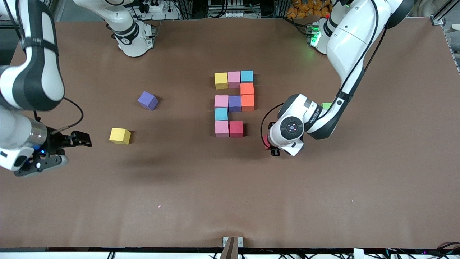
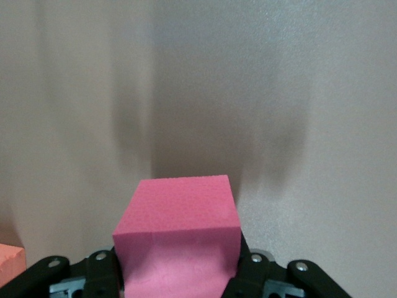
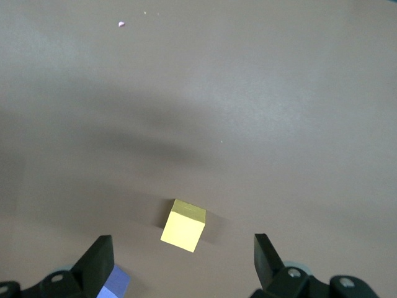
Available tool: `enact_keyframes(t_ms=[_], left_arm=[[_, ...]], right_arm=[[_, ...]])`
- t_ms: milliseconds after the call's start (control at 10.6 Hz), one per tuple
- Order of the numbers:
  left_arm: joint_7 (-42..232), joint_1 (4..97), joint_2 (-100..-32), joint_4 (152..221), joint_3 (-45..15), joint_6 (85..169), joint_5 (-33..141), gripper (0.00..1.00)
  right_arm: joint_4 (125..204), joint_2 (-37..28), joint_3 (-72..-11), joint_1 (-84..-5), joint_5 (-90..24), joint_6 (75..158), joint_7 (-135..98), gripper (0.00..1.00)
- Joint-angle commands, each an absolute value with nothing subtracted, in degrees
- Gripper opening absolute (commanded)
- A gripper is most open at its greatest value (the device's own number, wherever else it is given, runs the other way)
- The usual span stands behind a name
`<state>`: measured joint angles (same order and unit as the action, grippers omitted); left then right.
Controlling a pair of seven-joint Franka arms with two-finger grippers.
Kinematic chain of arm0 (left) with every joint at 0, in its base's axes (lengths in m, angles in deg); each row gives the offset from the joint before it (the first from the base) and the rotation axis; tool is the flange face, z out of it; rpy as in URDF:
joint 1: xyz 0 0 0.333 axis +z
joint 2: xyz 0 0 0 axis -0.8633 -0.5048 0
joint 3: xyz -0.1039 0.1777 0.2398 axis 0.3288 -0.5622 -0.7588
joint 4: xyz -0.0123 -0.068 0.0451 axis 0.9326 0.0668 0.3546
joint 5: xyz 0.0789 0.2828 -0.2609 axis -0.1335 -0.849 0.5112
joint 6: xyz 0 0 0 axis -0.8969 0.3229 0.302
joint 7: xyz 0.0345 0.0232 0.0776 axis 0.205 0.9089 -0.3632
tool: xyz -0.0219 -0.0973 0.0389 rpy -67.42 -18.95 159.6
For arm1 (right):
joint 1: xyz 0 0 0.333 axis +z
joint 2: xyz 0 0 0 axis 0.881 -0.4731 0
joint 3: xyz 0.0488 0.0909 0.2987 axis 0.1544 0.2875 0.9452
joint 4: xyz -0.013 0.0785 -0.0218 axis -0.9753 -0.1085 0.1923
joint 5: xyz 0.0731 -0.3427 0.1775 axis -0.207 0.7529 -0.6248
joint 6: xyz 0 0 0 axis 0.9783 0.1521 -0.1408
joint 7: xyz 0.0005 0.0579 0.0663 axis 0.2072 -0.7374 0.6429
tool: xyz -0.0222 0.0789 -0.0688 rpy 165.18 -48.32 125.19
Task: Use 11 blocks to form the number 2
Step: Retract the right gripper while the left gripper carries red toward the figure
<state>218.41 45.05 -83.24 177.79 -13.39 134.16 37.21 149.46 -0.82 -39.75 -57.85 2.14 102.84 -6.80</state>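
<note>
Front view: we count 10 cubes packed in the figure mid-table, plus 2 loose ones and 1 held.

Figure, row by row from the robots' bases toward the cam:
- yellow cube (image 1: 221, 80), pink cube (image 1: 234, 79), light blue cube (image 1: 247, 76), 3 in a line, touching
- orange cube (image 1: 247, 89) under the light blue one
- 2nd pink cube (image 1: 221, 101), purple cube (image 1: 234, 103), 2nd orange cube (image 1: 248, 102)
- 2nd light blue cube (image 1: 221, 114)
- 3rd pink cube (image 1: 221, 128), red cube (image 1: 236, 128)

Tally in figure: 3 pink, 2 orange, 2 light blue, 1 yellow, 1 purple, 1 red.

Loose, toward the right arm's end: 1 purple loose cube (image 1: 148, 100) sitting rotated, and 1 yellow loose cube (image 1: 120, 136) nearer the cam, well apart from the figure.

Left gripper (image 1: 272, 146) is just beside the red cube, toward the left arm's end. Its wrist cam shows the jaws clamped on a held cube (image 2: 178, 239), pink-red there, 1 finger (image 2: 102, 276) on each side. Only a red sliver of it shows in front view.

1 green cube (image 1: 326, 105) peeks out by the left arm's forearm.

Right gripper (image 1: 68, 144) is over the table edge at the right arm's end, jaws spread wide, nothing in them. Arm moves. Its wrist cam sees the yellow loose cube (image 3: 183, 225) between the fingers but well clear of them.
</note>
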Motion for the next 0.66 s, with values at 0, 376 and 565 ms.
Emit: enact_keyframes(t_ms=[0,376,565], left_arm=[[221.0,44.6,-82.4,178.1,-13.6,134.6,36.2,0.13],[221.0,44.6,-82.6,177.8,-13.6,135.9,36.2,0.13],[221.0,44.6,-82.9,177.8,-13.6,136.2,36.2,0.13]], right_arm=[[163.4,10.8,-35.2,-61.7,4.7,108.1,-8.9,1.00],[165.6,18.6,-35.4,-61.7,4.6,104.0,-9.4,1.00],[163.5,18.9,-38.4,-61.2,4.1,102.5,-9.7,1.00]])
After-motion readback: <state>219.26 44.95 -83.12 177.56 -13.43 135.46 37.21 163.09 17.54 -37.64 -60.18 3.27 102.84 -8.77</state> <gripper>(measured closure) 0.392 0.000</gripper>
